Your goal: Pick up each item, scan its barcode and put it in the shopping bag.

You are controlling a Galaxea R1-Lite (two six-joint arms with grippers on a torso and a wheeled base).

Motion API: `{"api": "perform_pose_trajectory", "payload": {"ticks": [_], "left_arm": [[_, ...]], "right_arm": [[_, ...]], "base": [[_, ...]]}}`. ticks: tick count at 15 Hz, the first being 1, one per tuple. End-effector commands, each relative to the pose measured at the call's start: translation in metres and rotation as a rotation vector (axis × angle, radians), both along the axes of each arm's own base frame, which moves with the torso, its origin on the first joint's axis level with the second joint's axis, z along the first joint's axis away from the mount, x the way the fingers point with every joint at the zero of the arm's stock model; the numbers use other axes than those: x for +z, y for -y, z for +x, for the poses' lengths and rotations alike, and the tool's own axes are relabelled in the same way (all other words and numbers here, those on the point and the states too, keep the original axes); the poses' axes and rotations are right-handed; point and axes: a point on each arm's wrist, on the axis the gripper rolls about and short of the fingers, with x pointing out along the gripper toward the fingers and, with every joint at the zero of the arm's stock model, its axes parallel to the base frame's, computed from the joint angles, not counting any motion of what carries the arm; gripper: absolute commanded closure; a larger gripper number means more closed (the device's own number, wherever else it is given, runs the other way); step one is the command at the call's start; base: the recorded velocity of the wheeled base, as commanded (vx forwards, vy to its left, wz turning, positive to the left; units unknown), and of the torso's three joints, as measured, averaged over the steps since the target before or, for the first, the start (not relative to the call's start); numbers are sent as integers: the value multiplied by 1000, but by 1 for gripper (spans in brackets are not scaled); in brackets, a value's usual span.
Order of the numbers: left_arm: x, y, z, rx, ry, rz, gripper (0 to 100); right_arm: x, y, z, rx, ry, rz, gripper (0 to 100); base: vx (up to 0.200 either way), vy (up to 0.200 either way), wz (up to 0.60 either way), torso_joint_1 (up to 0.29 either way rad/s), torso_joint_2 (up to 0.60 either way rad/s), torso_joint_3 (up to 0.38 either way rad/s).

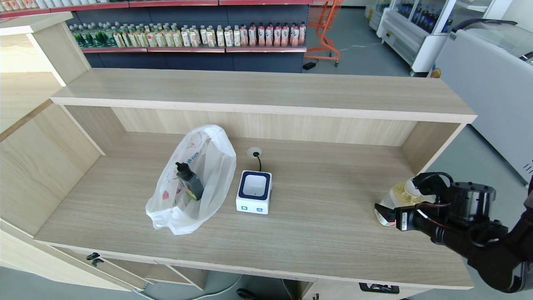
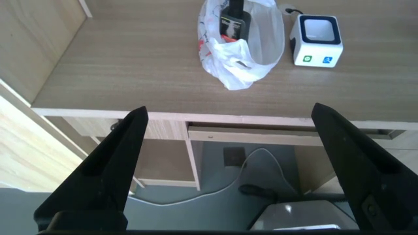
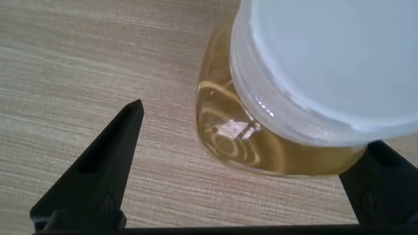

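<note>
Right gripper point(image 3: 255, 130): well to the right of the scanner point(image 1: 254, 191), close to the counter's right end. Its jaws are spread wide on either side of the drink bottle. Bare wood shows between one finger and the bottle, so nothing is clasped.
Drink bottle point(image 1: 397, 199): stands upright on the counter point(image 1: 312, 237), far right of the scanner. It is clear, holds pale yellow liquid and has a white cap point(image 3: 339, 59).
Left gripper point(image 2: 230, 109): hangs off the counter's front edge, on the near left of the scanner and well apart from it. Its jaws are wide open with nothing between them.
Scanner: a white box with a dark blue rim around its window, sitting about mid-counter. A black cable point(image 1: 258, 160) runs from its back to a round port in the wood just behind it.
Shopping bag point(image 1: 208, 166): thin white plastic, just left of the scanner and almost touching it. Its mouth is open and faces up.
Dark bottle point(image 1: 189, 182): inside the bag, left of the scanner, tilted, with a black cap.
Shelves point(image 1: 187, 36): far behind the scanner, past the counter's raised back ledge, lined with rows of drinks.
Freezers point(image 1: 479, 71): far behind and to the right of the scanner, with an orange rack point(image 1: 327, 29) between them and the shelves.
</note>
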Motion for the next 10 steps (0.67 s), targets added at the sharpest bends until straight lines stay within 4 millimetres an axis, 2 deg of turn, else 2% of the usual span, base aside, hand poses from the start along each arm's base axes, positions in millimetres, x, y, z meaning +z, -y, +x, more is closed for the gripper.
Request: {"api": "perform_pose_trajectory", "payload": {"ticks": [1, 10], "left_arm": [[0, 0, 0, 0, 0, 0, 0], [0, 0, 0, 0, 0, 0, 0]], "right_arm": [[-10, -3, 10, 10, -3, 1, 0], [-16, -12, 31, 63, 80, 12, 0]], "base": [[0, 0, 0, 0, 0, 0], [0, 0, 0, 0, 0, 0]]}}
